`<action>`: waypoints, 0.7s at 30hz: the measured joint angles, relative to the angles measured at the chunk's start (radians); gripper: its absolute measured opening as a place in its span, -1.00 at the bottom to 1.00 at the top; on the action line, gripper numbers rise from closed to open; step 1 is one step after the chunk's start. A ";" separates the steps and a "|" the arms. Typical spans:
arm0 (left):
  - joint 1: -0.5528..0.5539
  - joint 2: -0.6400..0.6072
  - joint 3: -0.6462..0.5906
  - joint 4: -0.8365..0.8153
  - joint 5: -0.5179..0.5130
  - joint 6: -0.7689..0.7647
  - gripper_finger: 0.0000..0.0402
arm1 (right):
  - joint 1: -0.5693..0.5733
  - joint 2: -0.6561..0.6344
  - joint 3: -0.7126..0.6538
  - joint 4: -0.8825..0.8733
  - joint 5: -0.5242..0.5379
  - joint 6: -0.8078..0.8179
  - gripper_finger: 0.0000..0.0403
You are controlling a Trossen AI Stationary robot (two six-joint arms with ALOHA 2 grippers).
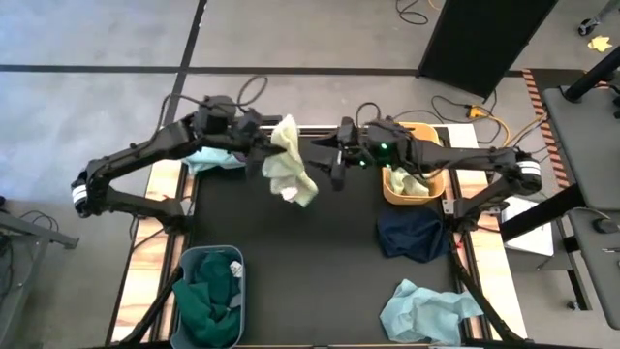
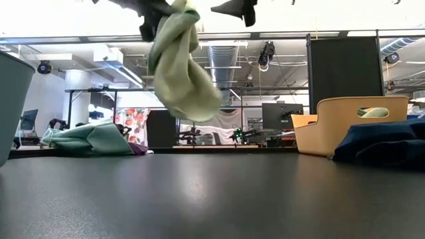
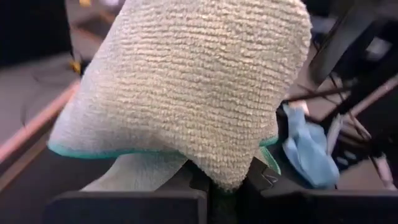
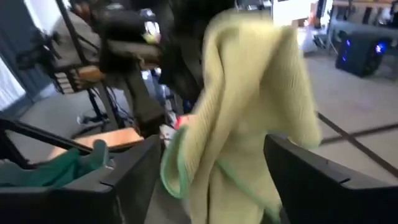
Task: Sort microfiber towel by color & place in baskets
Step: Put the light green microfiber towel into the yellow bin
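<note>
Left gripper (image 1: 263, 147) was clamped tight on a pale yellow-green towel (image 1: 291, 173), which hung in the air above the table's (image 1: 320, 262) far middle. Right gripper (image 1: 329, 155) was just beside the towel, fingers spread wide with the cloth in front of them, gripping nothing. Yellow-orange basket (image 1: 392, 189) stood near the far right edge with a pale cloth inside. Grey-blue basket (image 1: 189, 262) sat at the near left corner, holding dark green towels (image 1: 208, 301).

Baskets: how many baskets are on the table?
2. The yellow-orange basket sits at the table's far right, by the right arm. The grey-blue basket sits at the near left corner, with dark green towels inside.
</note>
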 joint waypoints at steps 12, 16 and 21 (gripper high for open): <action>-0.002 0.002 0.042 0.253 0.000 -0.028 -0.94 | -0.007 0.239 0.263 -0.034 -0.008 0.167 0.70; -0.002 0.002 0.044 0.249 -0.001 -0.048 -0.93 | -0.007 0.273 0.325 -0.034 0.001 0.159 0.61; -0.002 0.002 0.066 0.224 -0.010 -0.063 -0.83 | -0.014 0.277 0.332 -0.043 0.025 0.160 0.16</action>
